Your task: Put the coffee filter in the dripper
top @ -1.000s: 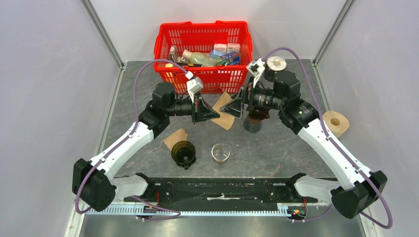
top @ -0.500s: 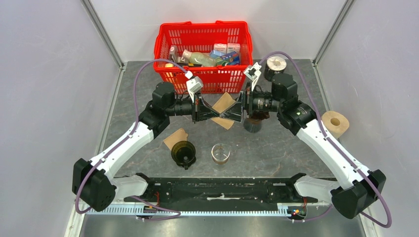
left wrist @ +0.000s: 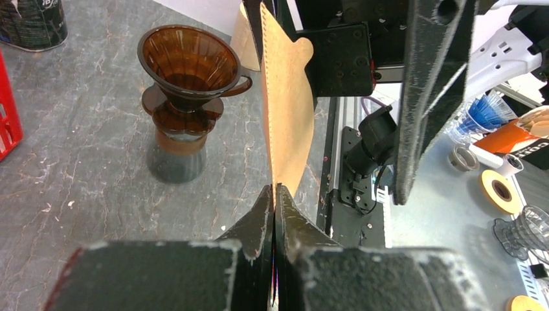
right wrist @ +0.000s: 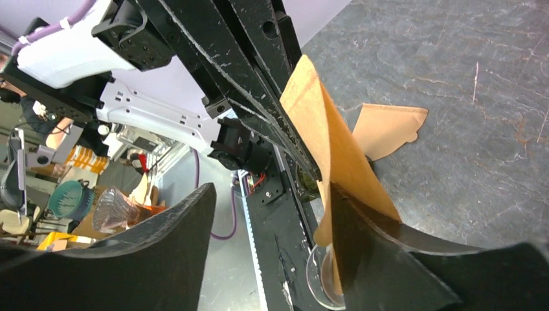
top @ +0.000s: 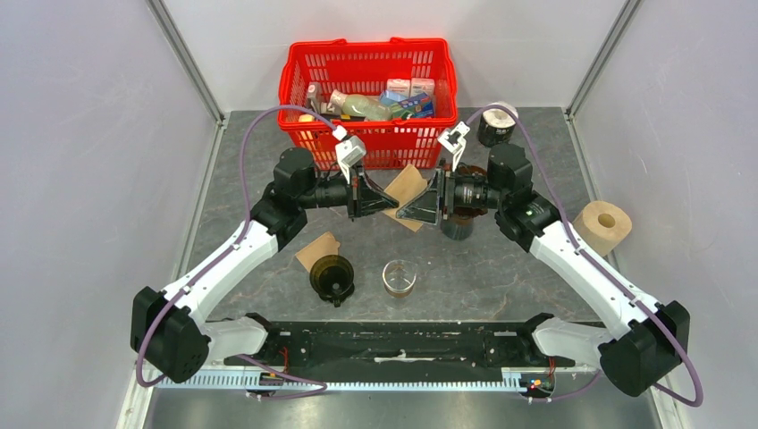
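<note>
Right claw [right wrist: 272,191] closer; filter [left wrist: 288,110] between its fingers, tight in left claw [left wrist: 274,191]

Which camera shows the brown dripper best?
Left wrist: the brown dripper shows whole, upright, its ribbed cone open to view. The top camera has it mostly hidden under the right arm; the right wrist camera doesn't show it.

place: robotics lab | evidence: panel-walled cell [top: 80,134], aluminium frame [top: 186,63] (bench clutter [left wrist: 498,189] beyond)
</note>
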Tool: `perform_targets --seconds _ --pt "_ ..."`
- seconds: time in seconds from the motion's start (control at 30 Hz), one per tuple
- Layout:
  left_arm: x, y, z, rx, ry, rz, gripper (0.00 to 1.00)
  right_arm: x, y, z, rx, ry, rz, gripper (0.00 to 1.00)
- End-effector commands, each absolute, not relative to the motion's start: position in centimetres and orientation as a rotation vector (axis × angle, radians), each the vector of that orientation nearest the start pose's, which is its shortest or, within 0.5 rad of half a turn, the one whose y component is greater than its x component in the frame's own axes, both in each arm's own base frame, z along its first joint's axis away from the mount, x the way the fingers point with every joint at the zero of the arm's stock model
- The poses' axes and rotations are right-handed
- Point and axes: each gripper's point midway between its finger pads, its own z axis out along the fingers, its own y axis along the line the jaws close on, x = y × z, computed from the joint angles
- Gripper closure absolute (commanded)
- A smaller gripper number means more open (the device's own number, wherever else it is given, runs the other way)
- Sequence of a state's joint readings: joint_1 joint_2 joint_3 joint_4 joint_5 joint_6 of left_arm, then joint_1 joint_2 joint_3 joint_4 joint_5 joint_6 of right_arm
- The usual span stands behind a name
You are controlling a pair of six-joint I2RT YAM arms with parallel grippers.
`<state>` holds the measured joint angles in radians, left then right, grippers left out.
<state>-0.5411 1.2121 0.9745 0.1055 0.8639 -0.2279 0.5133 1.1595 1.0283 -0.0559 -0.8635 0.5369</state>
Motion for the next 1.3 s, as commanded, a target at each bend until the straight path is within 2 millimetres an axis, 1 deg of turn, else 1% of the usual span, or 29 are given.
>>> perform_targets --seconds 0.0,0.13,0.27,0.37,0.4,0.47,0.53,0.6,0.7,0.77,0.8,0.83,0.87,0.9,0.97,1.0,1.07,1.17,1.27 --pt "23.1 -30.4 31.5 0.908 1.516 -1.302 0.98 21.9 29.1 34.1 -0.646 1.708 1.486 0.33" --pt "24.1 -30.4 31.6 0.843 1.538 -1.279 0.98 22.3 29.1 33.6 -0.614 1.721 1.475 0.40" --pt "24.5 -30.4 31.6 0.812 1.545 -1.278 0.98 22.8 28.8 33.4 -0.577 1.713 1.442 0.46" --pt "24.8 -30.5 31.9 0.783 1.546 -1.286 0.98 23.3 28.7 33.4 -0.553 1.707 1.409 0.53" --pt "24.8 -30.5 31.9 0.780 1.548 -1.290 0.98 23.5 28.6 33.3 -0.542 1.708 1.396 0.57" --pt "24.7 -30.5 31.9 0.782 1.549 -1.295 0.98 24.0 28.4 33.2 -0.522 1.710 1.362 0.68" --pt "24.6 -30.5 31.9 0.788 1.545 -1.299 0.98 24.4 28.2 33.1 -0.530 1.706 1.322 0.75" --pt "24.3 -30.6 31.9 0.799 1.535 -1.308 0.98 24.4 28.2 33.0 -0.576 1.697 1.286 0.84" --pt "24.0 -30.5 32.1 0.817 1.525 -1.312 0.98 24.2 27.9 33.2 -0.691 1.660 1.207 1.00" --pt "23.8 -30.3 32.2 0.829 1.530 -1.299 0.85 23.7 27.5 32.8 -0.823 1.624 1.124 1.00" --pt "23.8 -30.1 32.2 0.825 1.537 -1.286 0.74 23.6 27.2 32.8 -0.895 1.596 1.073 1.00" --pt "23.8 -29.9 32.2 0.816 1.545 -1.267 0.65 23.2 26.9 32.1 -0.973 1.595 1.031 1.00" --pt "24.1 -29.6 32.4 0.797 1.552 -1.235 0.54 23.2 26.5 31.8 -1.057 1.562 0.965 1.00" --pt "24.4 -29.2 32.3 0.769 1.577 -1.201 0.45 22.8 26.0 31.1 -1.140 1.555 0.920 1.00" --pt "25.3 -28.0 32.6 0.690 1.621 -1.117 0.33 22.0 25.2 30.2 -1.359 1.452 0.808 1.00" --pt "25.6 -27.5 33.2 0.647 1.628 -1.083 0.28 22.1 24.8 29.8 -1.411 1.427 0.759 1.00" --pt "25.9 -26.6 33.9 0.563 1.679 -1.050 0.20 22.1 24.1 29.0 -1.551 1.327 0.647 1.00" --pt "26.1 -25.9 35.8 0.470 1.725 -1.041 0.16 22.5 23.3 28.2 -1.710 1.173 0.486 1.00" --pt "26.1 -26.2 37.6 0.455 1.764 -1.066 0.15 23.7 23.1 29.1 -1.771 1.108 0.386 1.00"
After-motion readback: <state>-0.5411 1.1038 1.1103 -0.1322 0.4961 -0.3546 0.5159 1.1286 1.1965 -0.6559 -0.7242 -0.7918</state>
